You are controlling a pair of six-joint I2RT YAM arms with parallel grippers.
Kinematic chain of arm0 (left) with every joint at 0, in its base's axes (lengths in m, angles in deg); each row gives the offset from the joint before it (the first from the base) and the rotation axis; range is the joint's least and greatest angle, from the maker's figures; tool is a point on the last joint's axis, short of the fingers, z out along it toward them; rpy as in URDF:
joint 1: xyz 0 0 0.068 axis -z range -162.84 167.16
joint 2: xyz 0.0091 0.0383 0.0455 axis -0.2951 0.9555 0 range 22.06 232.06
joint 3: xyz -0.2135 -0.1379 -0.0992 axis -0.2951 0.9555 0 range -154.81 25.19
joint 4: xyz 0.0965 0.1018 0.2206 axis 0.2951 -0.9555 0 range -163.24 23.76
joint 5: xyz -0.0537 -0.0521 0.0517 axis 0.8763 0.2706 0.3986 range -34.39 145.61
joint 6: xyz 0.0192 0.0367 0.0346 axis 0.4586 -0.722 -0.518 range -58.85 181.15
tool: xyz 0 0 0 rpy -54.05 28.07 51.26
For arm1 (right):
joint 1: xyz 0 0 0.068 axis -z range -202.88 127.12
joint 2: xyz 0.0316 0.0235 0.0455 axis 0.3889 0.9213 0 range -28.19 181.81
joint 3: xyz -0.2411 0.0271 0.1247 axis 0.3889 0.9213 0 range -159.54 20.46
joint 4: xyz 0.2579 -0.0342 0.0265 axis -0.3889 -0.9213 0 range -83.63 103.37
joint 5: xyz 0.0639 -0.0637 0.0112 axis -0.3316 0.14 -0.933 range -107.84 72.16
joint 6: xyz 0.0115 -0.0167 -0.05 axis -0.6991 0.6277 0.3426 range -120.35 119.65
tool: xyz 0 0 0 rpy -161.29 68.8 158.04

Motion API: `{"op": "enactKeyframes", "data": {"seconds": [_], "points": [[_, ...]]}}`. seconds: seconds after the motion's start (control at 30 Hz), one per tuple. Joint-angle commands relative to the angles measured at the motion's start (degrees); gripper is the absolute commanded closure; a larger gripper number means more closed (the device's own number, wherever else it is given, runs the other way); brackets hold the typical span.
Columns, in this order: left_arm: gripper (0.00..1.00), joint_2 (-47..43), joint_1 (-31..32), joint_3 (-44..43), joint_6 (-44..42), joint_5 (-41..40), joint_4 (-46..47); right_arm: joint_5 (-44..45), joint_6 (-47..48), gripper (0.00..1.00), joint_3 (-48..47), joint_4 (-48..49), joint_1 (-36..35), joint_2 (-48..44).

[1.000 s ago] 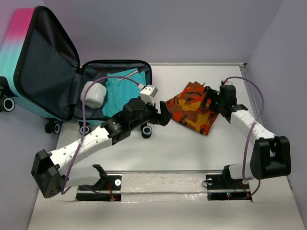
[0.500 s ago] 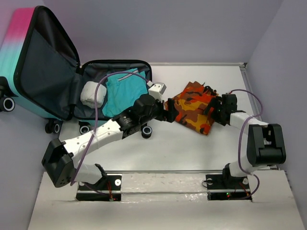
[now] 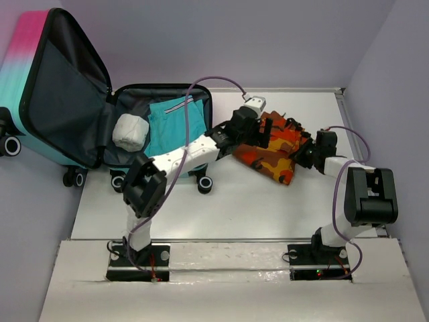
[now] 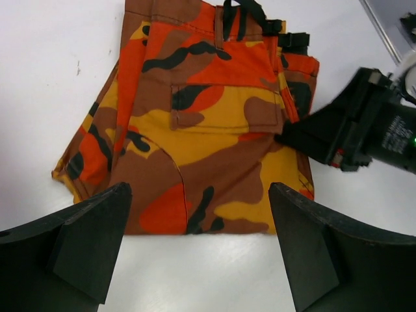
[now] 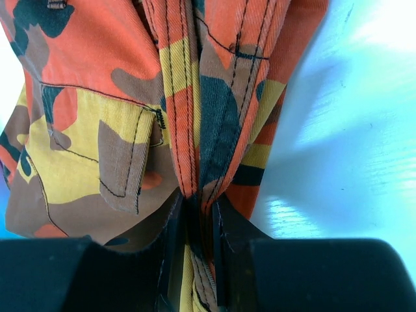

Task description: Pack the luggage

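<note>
the right gripper (image 3: 305,155) is pinching the camo shorts' (image 3: 275,159) edge, jaws nearly closed. the left gripper (image 3: 260,134) is hovering over them, spread wide, holding nothing. the luggage (image 3: 64,94) is lying unzipped, off to their left.

White links (image 3: 184,157), black joints (image 3: 144,184), purple cables (image 3: 214,78), black claw fingers (image 4: 91,240)

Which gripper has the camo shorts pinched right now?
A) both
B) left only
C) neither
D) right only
D: in the right wrist view the right gripper is shut on a bunched fold of the camo shorts, while the left gripper is wide open over them, holding nothing.
</note>
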Motion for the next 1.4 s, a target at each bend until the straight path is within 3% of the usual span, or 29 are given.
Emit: {"op": "enactKeyframes", "data": {"seconds": [0.0,0.43,0.57,0.63,0.8,0.9,0.93,1.0,1.03,1.37], "points": [[0.01,7.8,-1.7,-11.6,-3.4,-1.3,-6.1,1.9,3.5,0.93,0.4,-0.6,0.8,0.0],[0.01,35.3,-10.4,-40.1,-4.3,7.7,-15.9,-0.5,7.0,0.93,0.7,-1.0,0.8,-1.2],[0.04,39.5,-10.9,-42.9,-4.4,11.3,-17.9,-1.2,7.0,0.93,0.5,-0.8,0.8,-1.2],[0.07,40.1,-11.2,-41.8,-4.1,17.2,-16.8,-1.3,6.9,0.93,0.6,-0.4,0.8,-1.3],[0.27,41.6,-11.3,-37.4,-2.0,27.0,-12.5,-2.3,6.6,0.93,0.6,0.3,0.8,-1.4],[0.50,41.9,-11.4,-34.9,-0.2,29.4,-9.8,-2.4,6.6,0.93,0.7,0.6,0.8,-1.6],[0.65,41.7,-11.4,-34.1,0.1,29.6,-9.4,-2.7,6.5,0.93,0.8,0.7,0.8,-1.6],[0.81,41.3,-11.3,-32.9,0.1,29.7,-8.0,-3.0,6.5,0.93,1.0,1.0,0.8,-1.8],[0.94,40.4,-11.3,-31.9,0.1,29.4,-7.6,-3.2,6.4,0.93,1.1,1.2,0.8,-1.8],[0.94,25.1,-11.6,-27.7,1.3,28.8,-2.9,-7.7,4.4,0.93,0.6,4.4,-1.4,-6.3]]}}
